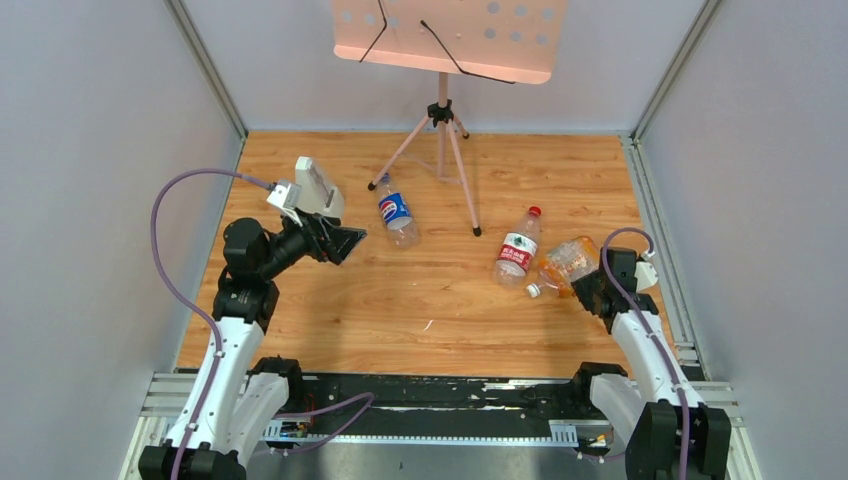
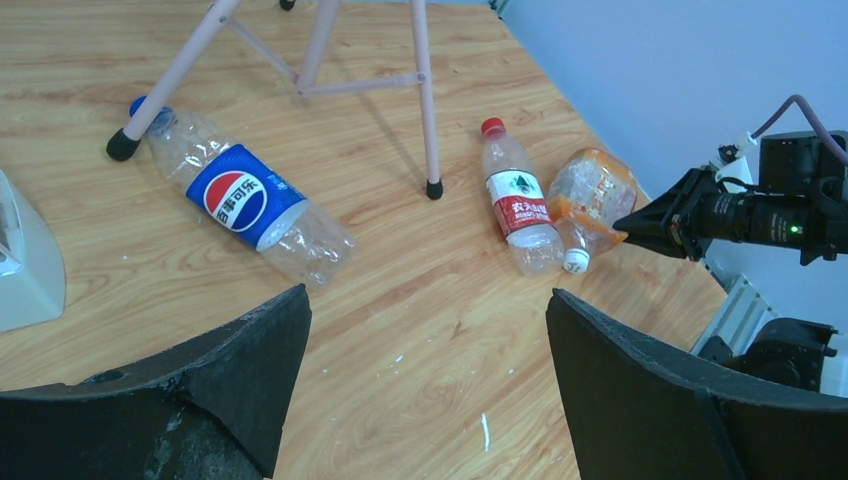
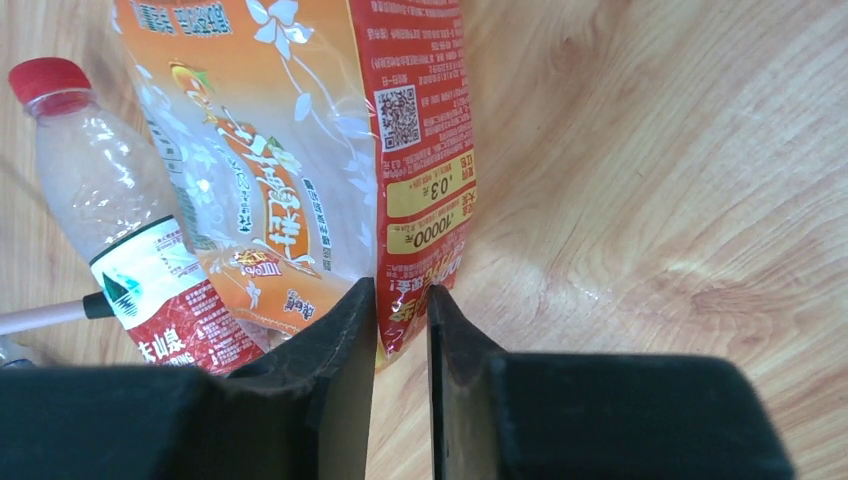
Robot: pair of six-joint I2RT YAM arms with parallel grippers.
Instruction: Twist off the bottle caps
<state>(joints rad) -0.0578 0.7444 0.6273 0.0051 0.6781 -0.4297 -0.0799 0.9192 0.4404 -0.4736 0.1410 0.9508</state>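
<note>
The wooden table carries three clear bottles on their sides: the Pepsi bottle back left, and the red-labelled bottle and orange-labelled bottle touching at the right. A pink tripod stand stands at the back, one foot by the Pepsi bottle's neck. A pale grey block stands left.

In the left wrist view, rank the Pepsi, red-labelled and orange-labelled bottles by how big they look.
1. Pepsi bottle: largest, though nearest the camera.
2-3. The red-labelled bottle and orange-labelled bottle: one longer, one wider, too alike to rank.
</note>
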